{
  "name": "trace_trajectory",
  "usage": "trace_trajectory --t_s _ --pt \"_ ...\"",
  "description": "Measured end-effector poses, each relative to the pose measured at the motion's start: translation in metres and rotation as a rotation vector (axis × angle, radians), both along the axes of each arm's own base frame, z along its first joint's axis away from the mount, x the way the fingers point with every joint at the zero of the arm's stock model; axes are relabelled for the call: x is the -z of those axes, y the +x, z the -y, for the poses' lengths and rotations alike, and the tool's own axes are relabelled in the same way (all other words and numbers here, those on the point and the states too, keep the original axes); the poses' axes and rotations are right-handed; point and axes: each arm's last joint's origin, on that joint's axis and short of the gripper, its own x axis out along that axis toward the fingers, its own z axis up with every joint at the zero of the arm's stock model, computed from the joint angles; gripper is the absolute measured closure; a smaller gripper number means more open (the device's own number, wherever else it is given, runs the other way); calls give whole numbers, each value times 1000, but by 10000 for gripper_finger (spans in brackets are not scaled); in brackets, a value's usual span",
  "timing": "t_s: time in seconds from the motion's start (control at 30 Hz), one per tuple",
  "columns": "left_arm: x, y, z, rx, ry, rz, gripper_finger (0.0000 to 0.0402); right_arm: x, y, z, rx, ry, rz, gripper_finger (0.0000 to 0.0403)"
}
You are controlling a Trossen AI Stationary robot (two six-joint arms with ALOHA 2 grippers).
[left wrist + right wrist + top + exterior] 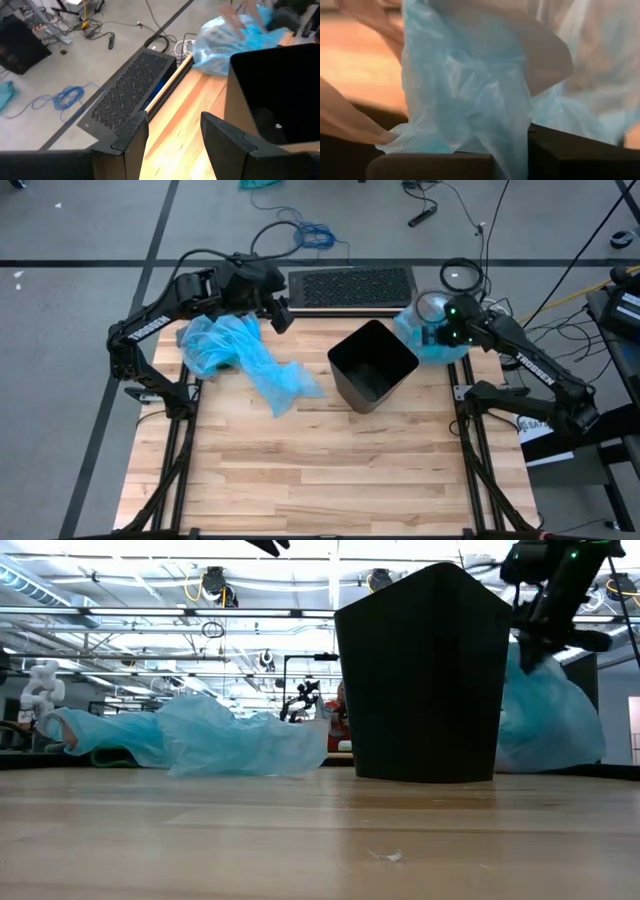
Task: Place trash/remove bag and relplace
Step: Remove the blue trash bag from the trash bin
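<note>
A full pale blue bag (420, 335) sits on its bottom at the table's far right corner, beside the empty black bin (372, 365), which stands upright mid-table. My right gripper (445, 332) is above the bag and shut on its film. A second, empty blue bag (245, 358) lies crumpled in a loose heap on the far left of the table. My left gripper (283, 315) hovers open over the far edge between that bag and the bin, touching nothing. No loose trash scraps show; the full bag's contents are hidden. My right gripper pinches the full bag's gathered upper film (485, 125) between its two fingers (570, 155), coming from above and slanting down. Several crumpled layers bunch in the hold. The bag hangs below the gripper (535, 655), and its bottom (550, 755) rests on the table.
A black box-like case with a perforated top (350, 285) lies on the floor just beyond the table's far edge, with cables (305, 235) farther off. The near half of the wooden table (320, 480) holds nothing. The bin's mouth (280, 100) is open and unlined.
</note>
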Motion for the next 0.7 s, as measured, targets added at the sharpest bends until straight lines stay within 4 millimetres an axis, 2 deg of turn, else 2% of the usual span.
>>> trace_trajectory --t_s 0.1,0.17,0.27,0.4,0.57,0.7 --pt "2 -5 -4 -19 -11 -28 217 3 -1 -15 -70 111 -23 403" --pt "2 -6 -7 -31 -12 -33 217 -4 -2 -28 -106 152 13 403" --pt "3 -7 -8 -36 -15 -41 217 -23 -10 -50 -110 200 37 403" --pt "4 -9 -11 -33 -6 -62 217 -60 -25 -71 -112 241 62 403" --pt "3 -11 -18 -52 1 -59 217 -101 -35 -77 -94 98 130 403" --pt "2 -12 -23 -50 10 -46 217 -111 -29 -67 -58 -50 93 403"
